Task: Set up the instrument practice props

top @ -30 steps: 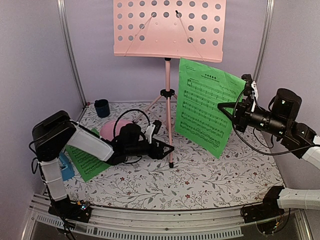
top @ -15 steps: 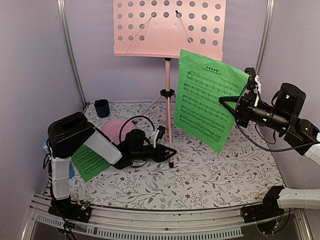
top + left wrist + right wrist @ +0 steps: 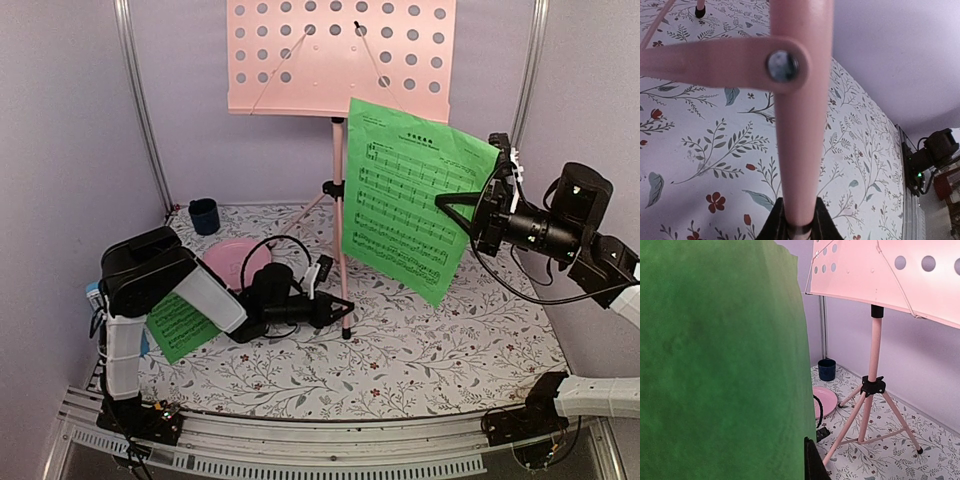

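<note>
The flowered tabletop (image 3: 420, 350) fills the lower half of the overhead view. At its back stands the pink music stand (image 3: 338, 190), its perforated desk across the top centre of the frame and cut off by the upper edge.

My right end effector (image 3: 450, 210) is clamped together on the right edge of a green sheet-music page (image 3: 405, 210), held upright in the air at centre right, just right of the pole. The page covers part of the desk's lower edge from above. In my right wrist view it blocks the whole left half, so only one dark finger shows at the bottom.

A second green page (image 3: 178, 325) lies flat at lower left, mostly hidden under my left arm.

The round pink disc (image 3: 228, 262) sits left of centre, with a cable and my left wrist across its near side. The dark blue cup (image 3: 204, 215) stands clear at the back left.

My left end effector (image 3: 344, 306) lies low at the stand's front leg. Its fingers (image 3: 771, 227) appear closed on that leg, though only their tips show at the wrist frame's bottom edge.
</note>
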